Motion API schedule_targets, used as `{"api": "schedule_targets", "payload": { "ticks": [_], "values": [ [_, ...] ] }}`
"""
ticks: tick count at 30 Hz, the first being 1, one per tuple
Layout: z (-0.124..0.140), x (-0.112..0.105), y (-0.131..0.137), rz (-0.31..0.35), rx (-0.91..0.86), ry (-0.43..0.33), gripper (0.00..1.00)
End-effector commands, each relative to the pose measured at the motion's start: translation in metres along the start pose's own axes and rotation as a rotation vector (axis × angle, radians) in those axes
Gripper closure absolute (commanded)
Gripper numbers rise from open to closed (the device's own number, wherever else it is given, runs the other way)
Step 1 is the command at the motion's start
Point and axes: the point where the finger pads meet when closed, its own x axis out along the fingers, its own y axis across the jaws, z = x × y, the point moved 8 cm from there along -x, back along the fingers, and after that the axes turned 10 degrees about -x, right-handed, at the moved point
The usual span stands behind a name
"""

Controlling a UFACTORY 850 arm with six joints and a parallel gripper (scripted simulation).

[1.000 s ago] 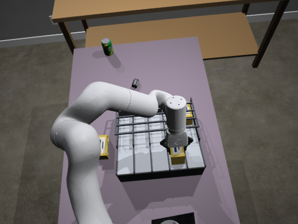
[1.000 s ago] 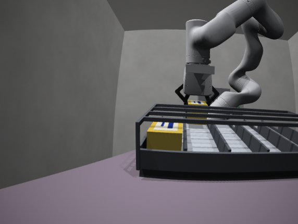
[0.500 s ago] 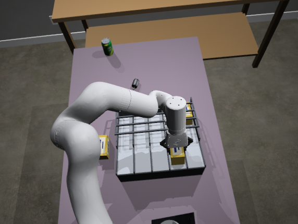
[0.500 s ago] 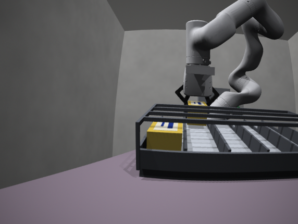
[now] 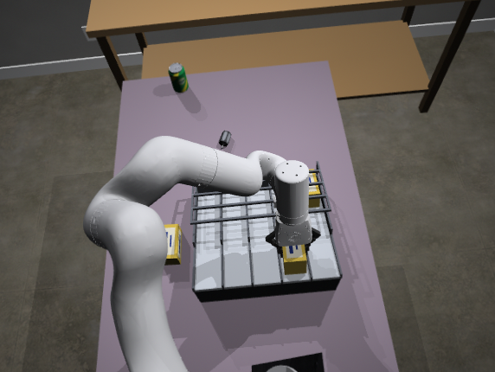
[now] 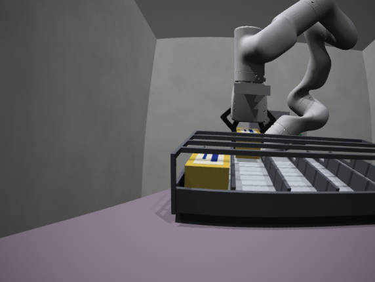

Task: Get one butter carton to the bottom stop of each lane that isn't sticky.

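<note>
One butter carton (image 5: 294,259) sits clamped in my gripper (image 5: 294,247), high in the second lane from the right of the shelf (image 5: 333,210); its long axis points down-lane toward the far stop.

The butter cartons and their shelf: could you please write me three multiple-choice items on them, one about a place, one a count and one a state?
1. Where is the loose carton, off the shelf?
A. on the table beside the shelf
B. on the wooden bench
C. next to the green can

2. How many lanes does the shelf have?
A. three
B. five
C. seven

3. What state is the gripper in?
A. open and empty
B. shut on a butter carton
C. shut on the can

Answers:
1 A, it lies by the arm's elbow.
2 B, the dividers bound five lanes.
3 B, it clamps that carton over a lane.
</note>
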Motion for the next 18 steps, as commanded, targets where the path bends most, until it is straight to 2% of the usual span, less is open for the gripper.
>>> {"api": "schedule_targets", "payload": {
  "ticks": [1, 18],
  "values": [
    [-0.0003, -0.0009, 0.0002, 0.001, 0.000, 0.001, 1.00],
    [0.0002, 0.0020, 0.0006, 0.001, 0.000, 0.001, 1.00]
  ]
}}
